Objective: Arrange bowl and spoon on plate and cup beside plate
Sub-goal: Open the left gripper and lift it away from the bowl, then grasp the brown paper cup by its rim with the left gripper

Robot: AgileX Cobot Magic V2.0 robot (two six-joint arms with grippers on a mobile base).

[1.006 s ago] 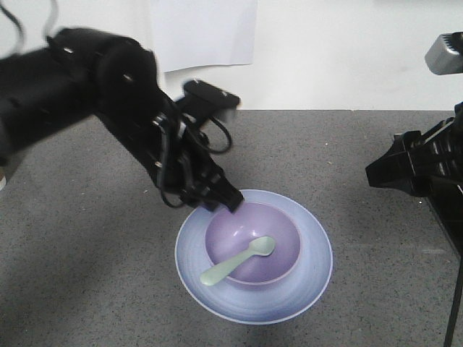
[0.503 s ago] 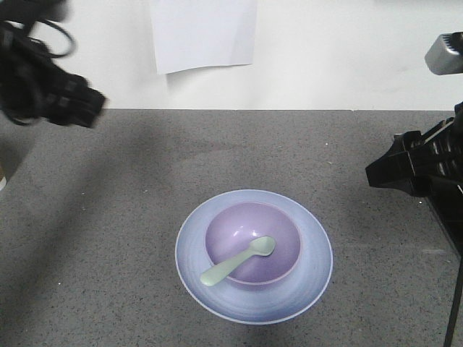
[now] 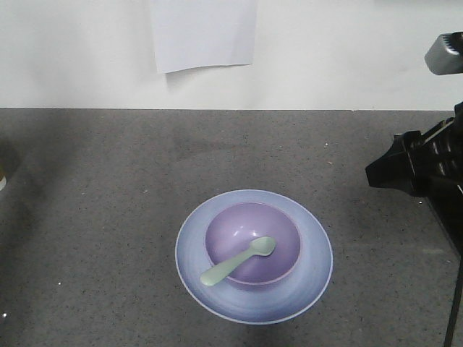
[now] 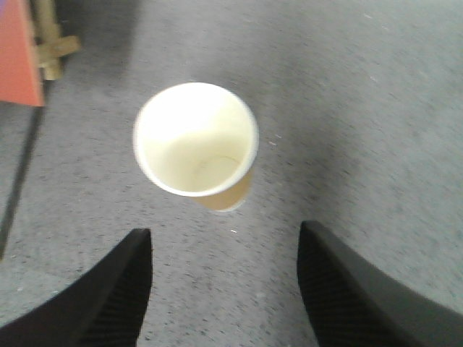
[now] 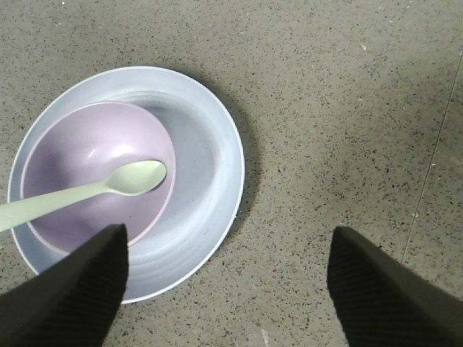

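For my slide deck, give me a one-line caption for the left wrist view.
Open left gripper poised above an upright, empty paper cup on the grey speckled table.

No readable text, label, brand or number anywhere; the wall's paper sheet (image 3: 203, 32) blank.

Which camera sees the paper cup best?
The left wrist view. The cup stands upright near the middle, seen from above, its white inside and brown side showing. The front view has only a pale sliver at its left edge, maybe the cup. The right wrist view shows no cup.
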